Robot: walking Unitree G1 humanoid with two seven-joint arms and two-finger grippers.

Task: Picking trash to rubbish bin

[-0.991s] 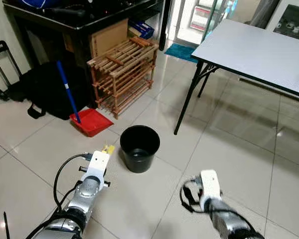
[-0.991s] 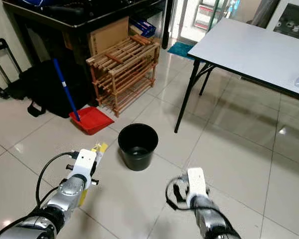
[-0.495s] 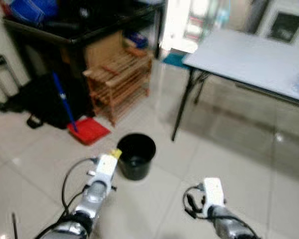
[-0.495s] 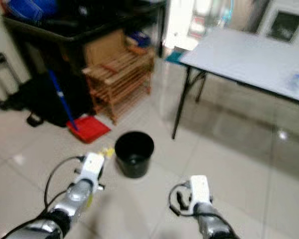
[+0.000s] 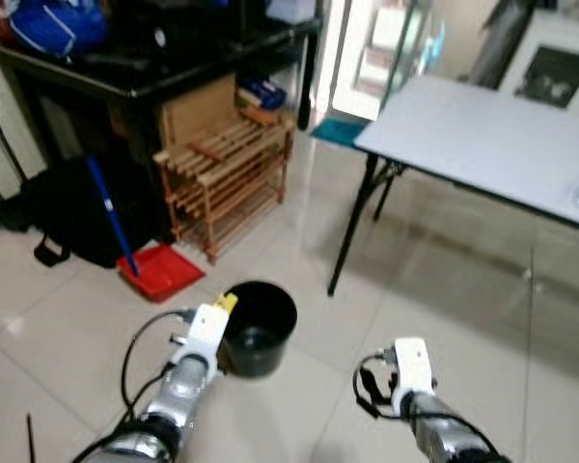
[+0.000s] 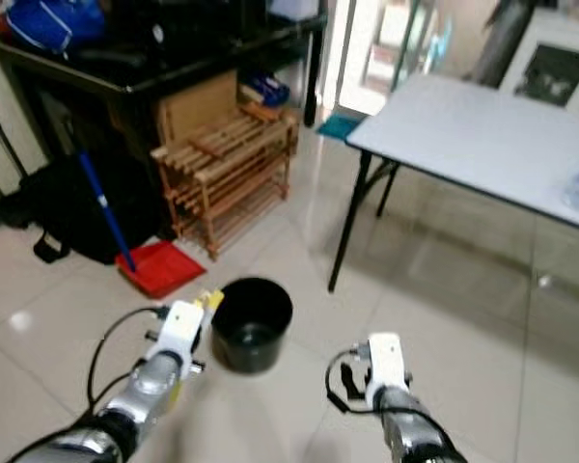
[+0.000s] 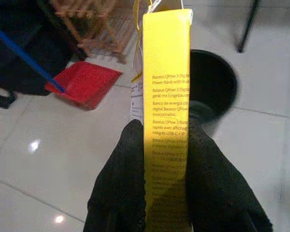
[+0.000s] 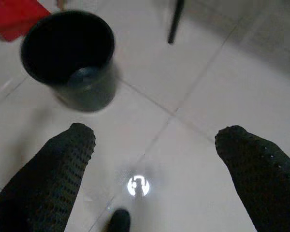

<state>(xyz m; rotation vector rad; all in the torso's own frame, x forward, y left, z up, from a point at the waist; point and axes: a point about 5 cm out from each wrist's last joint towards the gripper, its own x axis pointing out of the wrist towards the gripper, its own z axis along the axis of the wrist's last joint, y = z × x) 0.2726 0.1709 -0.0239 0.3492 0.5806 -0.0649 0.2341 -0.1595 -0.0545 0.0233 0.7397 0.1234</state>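
- Your left gripper [image 7: 166,159] has its 2 fingers [image 7: 121,193] clamped on the flat faces of a yellow box [image 7: 166,96], the trash in hand. The grip near the box's lower end leaves most of it sticking out ahead, which should let it fall cleanly once let go.
- The box [image 5: 226,302] sits at the near-left rim of the black bin [image 5: 259,326], not yet over the mouth. In the left wrist view the bin [image 7: 212,87] lies just behind it.
- Your right gripper [image 8: 154,159] hangs low over the floor tiles [image 8: 193,96] with its fingers [image 8: 63,169] spread wide and nothing between them; it looks idle, kept clear of the bin [image 8: 70,58].
- Compared with 1 second ago, the box was well short of the bin and now reaches its rim. The whole scene has shifted too, so the camera has tilted up.
- A red dustpan [image 5: 154,272] lies left of the bin, apart from it.
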